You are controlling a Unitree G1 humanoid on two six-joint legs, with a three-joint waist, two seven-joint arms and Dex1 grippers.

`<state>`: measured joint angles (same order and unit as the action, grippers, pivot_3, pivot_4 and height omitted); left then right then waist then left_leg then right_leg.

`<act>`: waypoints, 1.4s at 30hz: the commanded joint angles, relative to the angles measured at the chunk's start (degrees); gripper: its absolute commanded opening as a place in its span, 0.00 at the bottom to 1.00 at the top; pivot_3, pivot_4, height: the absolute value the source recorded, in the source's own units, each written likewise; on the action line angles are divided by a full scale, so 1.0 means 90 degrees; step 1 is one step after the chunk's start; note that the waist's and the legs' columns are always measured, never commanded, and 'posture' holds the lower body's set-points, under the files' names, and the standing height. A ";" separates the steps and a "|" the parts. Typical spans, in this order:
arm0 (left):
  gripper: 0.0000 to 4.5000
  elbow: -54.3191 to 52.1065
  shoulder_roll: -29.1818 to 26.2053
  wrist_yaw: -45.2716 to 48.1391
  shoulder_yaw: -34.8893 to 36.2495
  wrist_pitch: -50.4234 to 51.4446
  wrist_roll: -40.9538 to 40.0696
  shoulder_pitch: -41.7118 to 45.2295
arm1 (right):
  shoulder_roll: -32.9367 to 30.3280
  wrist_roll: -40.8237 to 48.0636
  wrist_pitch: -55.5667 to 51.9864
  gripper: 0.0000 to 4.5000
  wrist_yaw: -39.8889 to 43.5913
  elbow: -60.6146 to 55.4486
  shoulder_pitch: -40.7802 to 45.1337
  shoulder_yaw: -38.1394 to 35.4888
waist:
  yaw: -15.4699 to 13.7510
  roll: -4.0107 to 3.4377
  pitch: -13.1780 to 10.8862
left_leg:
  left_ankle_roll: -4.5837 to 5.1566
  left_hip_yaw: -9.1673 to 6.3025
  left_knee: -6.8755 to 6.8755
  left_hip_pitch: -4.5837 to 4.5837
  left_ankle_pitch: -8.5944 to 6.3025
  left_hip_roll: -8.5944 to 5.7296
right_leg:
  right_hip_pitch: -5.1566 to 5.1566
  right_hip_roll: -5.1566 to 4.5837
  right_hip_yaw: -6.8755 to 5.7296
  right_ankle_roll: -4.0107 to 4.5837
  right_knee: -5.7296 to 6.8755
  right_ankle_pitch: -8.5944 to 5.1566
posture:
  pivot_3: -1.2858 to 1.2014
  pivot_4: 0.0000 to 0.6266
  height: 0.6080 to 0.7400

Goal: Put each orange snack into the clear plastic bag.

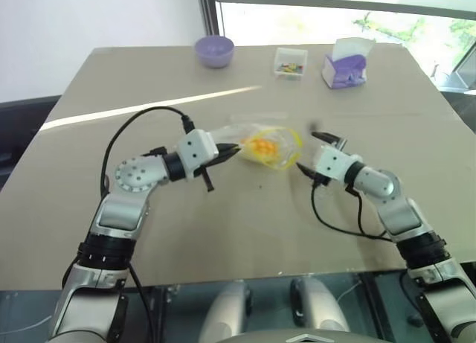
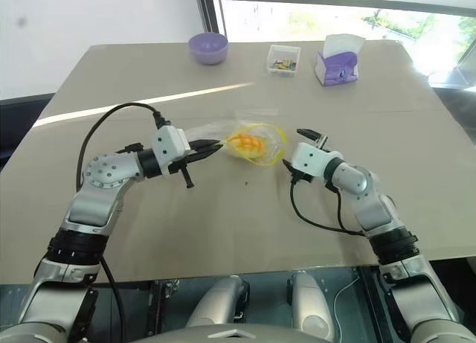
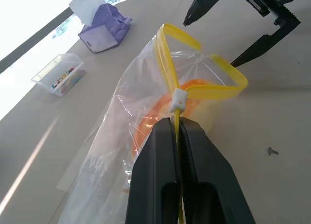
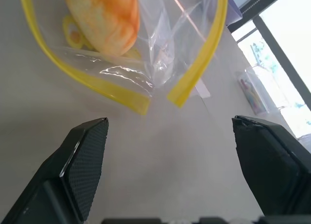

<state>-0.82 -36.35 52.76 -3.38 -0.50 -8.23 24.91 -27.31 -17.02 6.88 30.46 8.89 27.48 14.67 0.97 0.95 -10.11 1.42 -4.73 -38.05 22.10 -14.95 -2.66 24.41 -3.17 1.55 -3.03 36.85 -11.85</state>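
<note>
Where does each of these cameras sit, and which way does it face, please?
Left and right eye views: on the head, looking down over both arms at the beige table.
Left wrist view: along the shut left gripper, pinching the clear plastic bag's yellow strip.
Right wrist view: between the open right gripper fingers, facing the bag's mouth and the round orange snack inside.
Shared: bag and snack show in every view.

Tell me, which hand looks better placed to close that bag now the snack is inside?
Probably the right hand: it is open and empty beside the clear plastic bag's mouth. The left hand is shut on the bag's yellow strip.
</note>
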 commanded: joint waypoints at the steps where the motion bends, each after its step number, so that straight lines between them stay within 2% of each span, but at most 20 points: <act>1: 0.00 -0.0217 -0.0001 -0.0007 0.0078 -0.0109 -0.0077 0.0030 | 0.0132 -0.0081 0.0457 0.98 -0.0169 0.0310 0.0406 0.0056 | 0.0007 0.0000 0.0000 | 0.0000 0.0001 0.0000 -0.0001 0.0000 0.0000 | 0.0000 0.0001 0.0000 0.0000 0.0000 0.0000 | 0.52 0.24 1.00; 10: 0.00 -0.0288 -0.0022 -0.0001 0.0086 -0.0123 -0.0062 -0.0077 | 0.0292 0.0020 0.1265 0.98 -0.0130 0.1251 0.1009 0.0091 | 0.0002 0.0000 0.0000 | -0.0007 0.0000 0.0000 0.0000 0.0004 0.0000 | 0.0000 0.0001 0.0002 0.0000 0.0000 0.0000 | 0.52 0.24 1.00; 12: 0.00 -0.0323 -0.0034 -0.0011 0.0101 -0.0115 -0.0062 -0.0121 | 0.0284 0.0096 0.1354 0.87 -0.0031 0.1300 0.1037 0.0078 | 0.0002 0.0000 0.0000 | -0.0007 -0.0001 0.0000 0.0000 0.0004 0.0000 | 0.0000 0.0001 0.0001 0.0000 0.0000 0.0000 | 0.52 0.24 1.00; 13: 0.00 -0.0335 -0.0040 -0.0015 0.0108 -0.0112 -0.0063 -0.0140 | 0.0282 0.0131 0.1376 0.85 0.0013 0.1315 0.1039 0.0069 | 0.0004 0.0000 0.0000 | -0.0007 -0.0001 0.0000 0.0000 0.0004 0.0000 | 0.0000 0.0000 0.0001 0.0000 0.0000 0.0000 | 0.52 0.24 1.00; 18: 0.00 -0.0364 -0.0071 -0.0037 0.0142 -0.0117 -0.0051 -0.0207 | 0.0233 0.0220 0.1453 0.36 0.0213 0.1312 0.0997 0.0074 | 0.0006 0.0000 0.0000 | -0.0005 -0.0001 0.0000 -0.0001 0.0003 0.0001 | 0.0000 0.0001 0.0002 0.0000 0.0000 0.0000 | 0.52 0.24 1.00; 21: 0.00 -0.0368 -0.0081 -0.0051 0.0155 -0.0124 -0.0047 -0.0217 | 0.0212 0.0246 0.1466 0.01 0.0225 0.1283 0.0981 0.0030 | 0.0005 0.0000 0.0000 | -0.0005 -0.0001 0.0000 -0.0001 0.0003 0.0001 | 0.0000 0.0001 0.0002 0.0001 0.0001 0.0000 | 0.52 0.24 1.00; 29: 0.00 -0.0330 -0.0055 -0.0092 0.0166 -0.0187 -0.0007 -0.0191 | 0.0124 0.0195 0.1417 0.01 0.0176 0.1338 0.0989 -0.0015 | 0.0004 0.0000 0.0000 | -0.0005 -0.0001 0.0000 -0.0001 0.0003 0.0001 | 0.0000 0.0001 0.0002 0.0001 0.0001 0.0000 | 0.52 0.24 1.00; 33: 0.00 -0.0208 0.0062 -0.0311 0.0225 -0.0218 0.0017 0.0024 | -0.0064 0.0085 0.1301 0.01 -0.0143 0.1479 0.1191 -0.0265 | 0.0000 0.0000 0.0000 | -0.0005 0.0000 0.0000 -0.0001 0.0003 0.0001 | 0.0000 0.0001 0.0002 0.0001 0.0001 0.0000 | 0.52 0.24 1.00; 42: 0.00 0.0760 0.0836 -0.1305 0.0343 -0.0402 0.0113 0.1472 | -0.1091 -0.0349 0.1175 0.01 -0.1097 0.1287 0.1707 -0.0939 | -0.0021 0.0001 0.0000 | -0.0025 -0.0002 -0.0003 0.0007 0.0015 -0.0005 | 0.0003 -0.0002 0.0000 0.0000 0.0000 0.0001 | 0.52 0.24 1.00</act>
<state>4.61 -28.89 44.01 -2.89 -2.92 -7.31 35.64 -34.12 -19.03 19.01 23.73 20.73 42.12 11.00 0.78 0.97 -10.11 1.19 -4.74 -38.08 22.20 -14.82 -2.71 24.46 -3.20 1.56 -3.03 36.85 -11.84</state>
